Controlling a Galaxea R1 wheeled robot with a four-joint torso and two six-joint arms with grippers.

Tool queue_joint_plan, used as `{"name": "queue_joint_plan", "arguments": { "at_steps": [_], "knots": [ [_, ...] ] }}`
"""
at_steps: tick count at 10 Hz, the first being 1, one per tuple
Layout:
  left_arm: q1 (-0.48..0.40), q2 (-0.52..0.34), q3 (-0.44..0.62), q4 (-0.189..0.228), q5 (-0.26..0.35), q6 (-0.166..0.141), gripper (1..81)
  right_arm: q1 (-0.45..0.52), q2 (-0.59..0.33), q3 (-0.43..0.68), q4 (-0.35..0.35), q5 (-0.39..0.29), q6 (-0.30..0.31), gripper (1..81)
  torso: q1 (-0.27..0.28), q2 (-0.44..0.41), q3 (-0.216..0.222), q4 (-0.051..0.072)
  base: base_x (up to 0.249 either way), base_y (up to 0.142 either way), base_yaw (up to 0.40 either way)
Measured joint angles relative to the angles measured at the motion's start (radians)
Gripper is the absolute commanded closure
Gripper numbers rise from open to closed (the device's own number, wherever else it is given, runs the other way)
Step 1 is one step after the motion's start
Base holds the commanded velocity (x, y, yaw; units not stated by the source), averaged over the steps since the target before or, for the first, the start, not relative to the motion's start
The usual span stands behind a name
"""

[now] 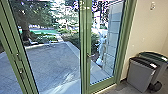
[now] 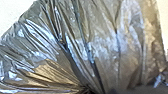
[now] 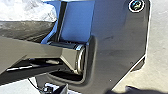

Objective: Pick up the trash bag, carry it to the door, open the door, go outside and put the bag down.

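And here's the trash bag (image 2: 105, 50), pleats gathered tight by the left wrist, though I can't tell how either gripper's jaws stand, and this glass door (image 1: 86, 72) wants a slow, square approach, bag kept clear of the handle (image 1: 90, 55).

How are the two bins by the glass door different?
The front bin has a blackish lid, but the back bin has a dark green one. You can see most of the front bin, while the back bin is partly hidden behind it. Both have grey sides and stand near the wall.
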Motion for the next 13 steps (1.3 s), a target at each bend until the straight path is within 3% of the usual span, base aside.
{"name": "queue_joint_plan", "arguments": {
  "at_steps": [10,13],
  "knots": [
    [0.001,0.005,0.000,0.001,-0.001,0.001,81.1,0.002,0.005,0.000,-0.004,0.000,0.000,1.0,0.000,0.000,0.000,0.000,0.132,-0.089,0.000],
    [0.000,0.006,0.000,0.001,-0.001,0.001,81.1,0.002,0.005,0.000,-0.004,0.000,0.000,1.0,0.000,0.000,0.000,0.000,0.124,0.000,0.000]
  ]
}}
